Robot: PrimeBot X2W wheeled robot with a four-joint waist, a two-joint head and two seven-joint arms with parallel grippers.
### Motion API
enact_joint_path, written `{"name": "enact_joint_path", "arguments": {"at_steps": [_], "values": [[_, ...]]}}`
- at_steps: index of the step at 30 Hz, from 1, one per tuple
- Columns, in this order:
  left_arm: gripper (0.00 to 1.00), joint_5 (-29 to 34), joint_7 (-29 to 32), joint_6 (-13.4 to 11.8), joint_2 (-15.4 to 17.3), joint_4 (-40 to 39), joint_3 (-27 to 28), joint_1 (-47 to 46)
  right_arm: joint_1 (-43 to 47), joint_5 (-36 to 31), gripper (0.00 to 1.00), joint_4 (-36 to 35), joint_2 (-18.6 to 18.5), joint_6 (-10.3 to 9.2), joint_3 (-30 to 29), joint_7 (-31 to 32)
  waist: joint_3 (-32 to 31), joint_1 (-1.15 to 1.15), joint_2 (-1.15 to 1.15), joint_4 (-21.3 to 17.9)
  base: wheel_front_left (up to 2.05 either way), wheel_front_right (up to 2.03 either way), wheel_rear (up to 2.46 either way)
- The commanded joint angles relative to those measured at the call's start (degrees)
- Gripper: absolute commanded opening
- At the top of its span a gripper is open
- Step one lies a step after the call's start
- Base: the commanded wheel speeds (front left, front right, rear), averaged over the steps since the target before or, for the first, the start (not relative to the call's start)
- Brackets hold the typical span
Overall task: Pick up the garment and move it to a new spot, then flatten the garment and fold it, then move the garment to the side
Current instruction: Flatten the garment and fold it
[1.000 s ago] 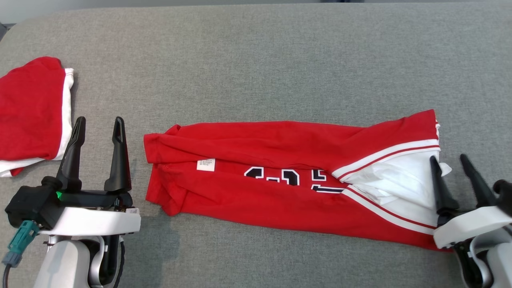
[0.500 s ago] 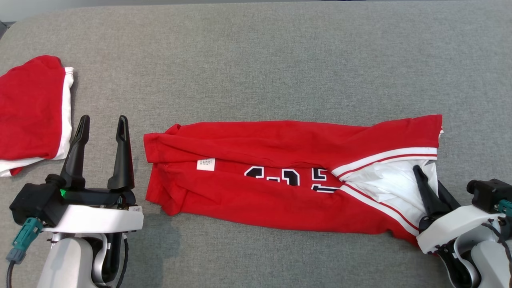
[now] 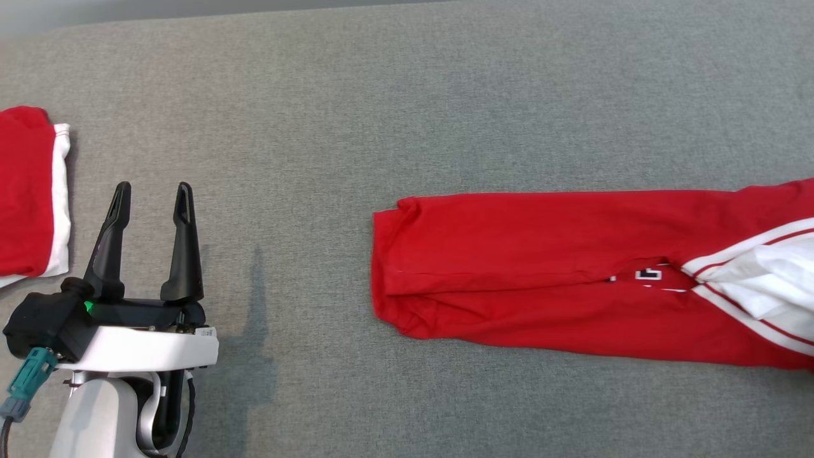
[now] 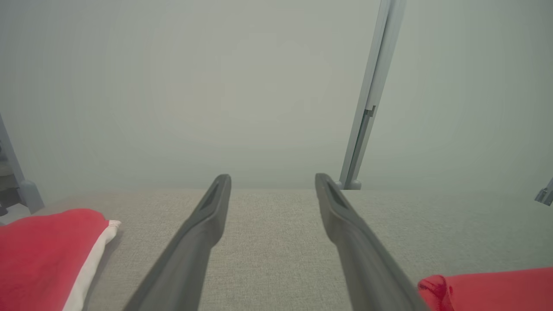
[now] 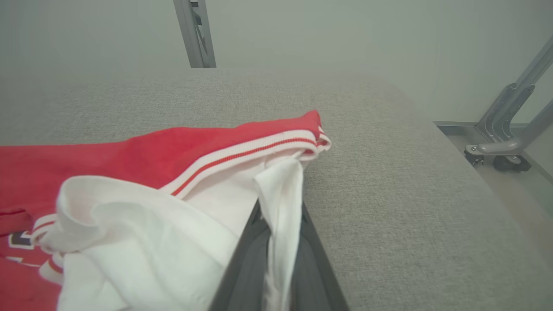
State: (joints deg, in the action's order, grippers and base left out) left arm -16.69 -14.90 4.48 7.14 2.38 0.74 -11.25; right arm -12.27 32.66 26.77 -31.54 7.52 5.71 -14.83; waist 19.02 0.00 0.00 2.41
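Observation:
The garment (image 3: 540, 280) is a red jersey with white trim and dark numbers, lying in a long band on the grey table and running off the right edge of the head view. In the right wrist view my right gripper (image 5: 281, 211) is shut on a fold of the garment's (image 5: 151, 155) white lining, which is pinched between the two dark fingers. My left gripper (image 3: 152, 188) stands open at the lower left, well left of the garment and holding nothing. Between its fingers (image 4: 207, 224) only table shows, with the garment's red end (image 4: 488, 289) at the lower right.
A folded red-and-white cloth (image 3: 25, 197) lies at the table's left edge, left of my left gripper. The grey fabric table (image 3: 407, 95) ends close to the garment's right end (image 5: 453, 142), with a metal frame leg (image 5: 501, 129) beyond.
My right gripper shut on the garment's white lining and pulled it to the right. The garment's left end slid well away from my left gripper. The head view also shifted a little.

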Motion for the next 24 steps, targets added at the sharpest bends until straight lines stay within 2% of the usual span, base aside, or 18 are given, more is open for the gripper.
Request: {"name": "enact_joint_path", "arguments": {"at_steps": [1, 4, 8, 13, 17, 21, 24], "values": [[1.00, 0.39, -0.18, 0.18, 0.50, -0.22, 0.34, -0.43, 0.64, 0.62, 0.00, -0.35, -0.74, -0.05, -1.13, -0.42, 0.23, 0.00, 0.00, -0.59, 0.00, 0.00, 0.00], [1.00, 0.51, -0.18, 0.32, 0.53, -0.34, 0.31, -0.75, 0.75, 0.94, 0.00, -0.58, -1.63, -0.06, -1.84, -0.47, 0.50, 0.00, 0.00, -1.10, 0.00, 0.00, 0.00], [1.00, 0.55, -0.18, 0.37, 0.58, -0.31, 0.48, -1.15, -0.63, 1.73, 0.00, -2.14, -0.88, -0.05, -0.84, -0.50, 0.70, 0.00, 0.00, -1.89, 0.00, 0.00, 0.00], [1.00, 0.49, -0.18, 0.48, 0.57, -0.30, 0.79, -0.96, -2.51, 2.88, 0.00, -9.97, 1.20, -0.04, 2.11, 0.57, 0.57, 0.00, 0.00, -2.85, 0.00, 0.00, 0.00], [1.00, 0.42, -0.18, 0.57, 0.64, -0.06, 0.73, -0.92, -4.08, 3.69, 0.00, -19.93, 3.79, -0.03, 5.03, 3.27, 0.19, 0.00, 0.00, -3.31, 0.00, 0.00, 0.00], [1.00, 0.34, -0.18, 0.68, 0.52, -0.04, 0.35, -1.24, -5.85, 3.40, 0.00, -27.79, 8.59, -0.03, 8.40, 7.84, -0.08, 0.00, 0.00, -3.13, 0.00, 0.00, 0.00], [1.00, 0.42, -0.18, 0.68, 0.22, -0.08, -0.03, -1.62, -7.76, 2.82, 0.00, -30.21, 13.33, -0.03, 11.64, 10.17, 0.06, 0.00, 0.00, -2.50, 0.00, 0.00, 0.00]]}}
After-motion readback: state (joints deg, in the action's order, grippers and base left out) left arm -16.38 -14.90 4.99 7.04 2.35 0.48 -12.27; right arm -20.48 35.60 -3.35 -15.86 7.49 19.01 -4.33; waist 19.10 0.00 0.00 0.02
